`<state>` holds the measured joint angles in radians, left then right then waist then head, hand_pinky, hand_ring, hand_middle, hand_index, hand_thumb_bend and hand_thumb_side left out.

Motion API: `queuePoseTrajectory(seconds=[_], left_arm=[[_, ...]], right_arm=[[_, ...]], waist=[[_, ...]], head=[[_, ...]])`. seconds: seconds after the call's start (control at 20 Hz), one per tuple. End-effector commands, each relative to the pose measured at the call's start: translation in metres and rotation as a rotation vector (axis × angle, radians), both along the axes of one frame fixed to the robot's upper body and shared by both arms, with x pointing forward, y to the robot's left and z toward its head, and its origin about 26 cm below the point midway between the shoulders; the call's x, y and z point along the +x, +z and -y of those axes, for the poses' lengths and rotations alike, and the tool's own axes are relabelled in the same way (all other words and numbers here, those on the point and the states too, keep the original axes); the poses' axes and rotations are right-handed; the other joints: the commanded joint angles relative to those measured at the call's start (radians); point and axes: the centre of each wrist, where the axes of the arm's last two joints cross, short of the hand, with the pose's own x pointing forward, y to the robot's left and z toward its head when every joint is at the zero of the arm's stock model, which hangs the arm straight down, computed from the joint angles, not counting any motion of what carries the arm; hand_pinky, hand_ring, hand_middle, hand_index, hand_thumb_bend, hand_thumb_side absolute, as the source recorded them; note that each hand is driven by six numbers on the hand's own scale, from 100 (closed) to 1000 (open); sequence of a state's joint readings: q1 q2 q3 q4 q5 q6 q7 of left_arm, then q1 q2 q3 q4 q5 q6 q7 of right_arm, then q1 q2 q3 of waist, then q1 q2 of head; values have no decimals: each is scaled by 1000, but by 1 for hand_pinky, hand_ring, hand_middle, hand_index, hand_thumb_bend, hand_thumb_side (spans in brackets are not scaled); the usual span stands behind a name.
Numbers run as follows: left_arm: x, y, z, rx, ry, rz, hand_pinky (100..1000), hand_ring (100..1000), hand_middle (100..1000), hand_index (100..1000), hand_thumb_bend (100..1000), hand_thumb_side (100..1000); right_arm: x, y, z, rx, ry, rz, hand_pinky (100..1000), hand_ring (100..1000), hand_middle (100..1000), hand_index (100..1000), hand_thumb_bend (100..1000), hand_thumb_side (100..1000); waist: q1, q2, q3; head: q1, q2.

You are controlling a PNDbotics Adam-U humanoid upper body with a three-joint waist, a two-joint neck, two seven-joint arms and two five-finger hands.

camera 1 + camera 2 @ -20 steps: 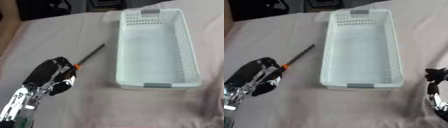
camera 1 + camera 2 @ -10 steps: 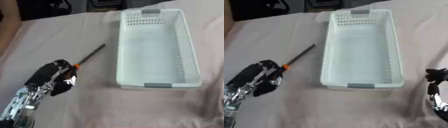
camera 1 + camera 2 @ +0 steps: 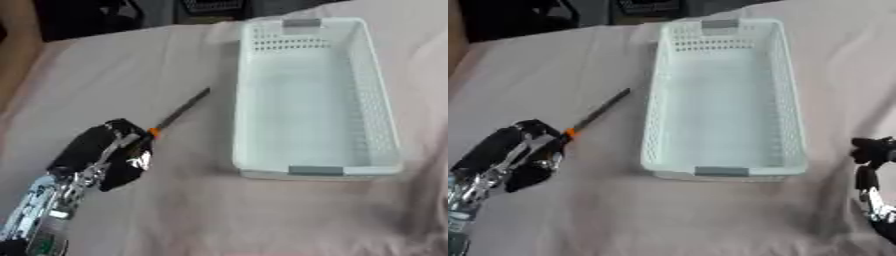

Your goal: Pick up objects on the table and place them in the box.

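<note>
- The left hand (image 3: 105,155) lies low on the cloth-covered table (image 3: 114,70), entering from the lower left of the view.
- The screwdriver (image 3: 179,112) is a slim tool with a dark shaft and an orange collar. Only the shaft and collar show; the handle end is hidden under the left hand.
- Long axis: the tool runs diagonally, from the left hand up and away to the hand's right, with the tip pointing toward the near-left wall of the box (image 3: 385,125).
- State of the left hand: the fingers (image 3: 131,162) are curled over the spot where the handle lies. Whether they already enclose the handle cannot be told from either view.
- The box is white and perforated, and nothing shows inside it. It stands just beyond the tool's tip, to the right of the left hand. Tip and wall are near but apart.
- The right hand (image 3: 872,155) hovers at the lower right edge with fingers up, on the far side of the box from the tool.
- Judgement: the left hand is plainly the nearer one. The coming lift should carry the tool rightward over the box wall.
</note>
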<state>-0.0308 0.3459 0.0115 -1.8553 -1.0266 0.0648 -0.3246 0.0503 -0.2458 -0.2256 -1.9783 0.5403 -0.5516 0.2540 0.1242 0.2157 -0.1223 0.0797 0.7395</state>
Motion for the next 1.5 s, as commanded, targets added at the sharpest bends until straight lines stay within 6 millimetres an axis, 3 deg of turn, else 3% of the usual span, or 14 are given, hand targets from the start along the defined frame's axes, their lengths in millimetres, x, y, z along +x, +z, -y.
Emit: queuePoseTrajectory(seconds=[0.05, 0.3, 0.65, 0.95, 1.3, 1.5], left_arm=[[-1, 12, -3, 7, 13, 53, 856, 805, 773, 855, 185, 670], [-1, 12, -5, 5, 18, 44, 860, 811, 780, 871, 216, 726], [-1, 7, -8, 19, 28, 15, 857, 814, 783, 868, 234, 732], [-1, 4, -14, 108, 94, 12, 841, 824, 790, 843, 352, 639], [-1, -2, -14, 181, 113, -12, 840, 828, 793, 837, 373, 670], [-1, -4, -13, 218, 100, -26, 832, 833, 797, 817, 486, 659]], right_arm=[[-2, 8, 2, -25, -1, 20, 430, 540, 576, 793, 100, 772], [-2, 8, 2, -27, -3, 19, 431, 540, 577, 793, 100, 772], [-2, 8, 2, -28, -4, 18, 431, 540, 577, 793, 100, 772], [-2, 8, 2, -30, -5, 17, 431, 540, 577, 793, 100, 772], [-2, 8, 2, -31, -5, 18, 431, 540, 577, 793, 100, 772], [-2, 8, 2, -31, -4, 19, 431, 540, 577, 793, 100, 772]], waist=[[-4, -13, 2], [-4, -13, 2], [-4, -13, 2], [-4, -12, 2], [-4, -12, 1], [-4, -12, 0]], head=[[5, -4], [-1, -20], [-2, -26], [-1, -27], [2, -26], [4, -27]])
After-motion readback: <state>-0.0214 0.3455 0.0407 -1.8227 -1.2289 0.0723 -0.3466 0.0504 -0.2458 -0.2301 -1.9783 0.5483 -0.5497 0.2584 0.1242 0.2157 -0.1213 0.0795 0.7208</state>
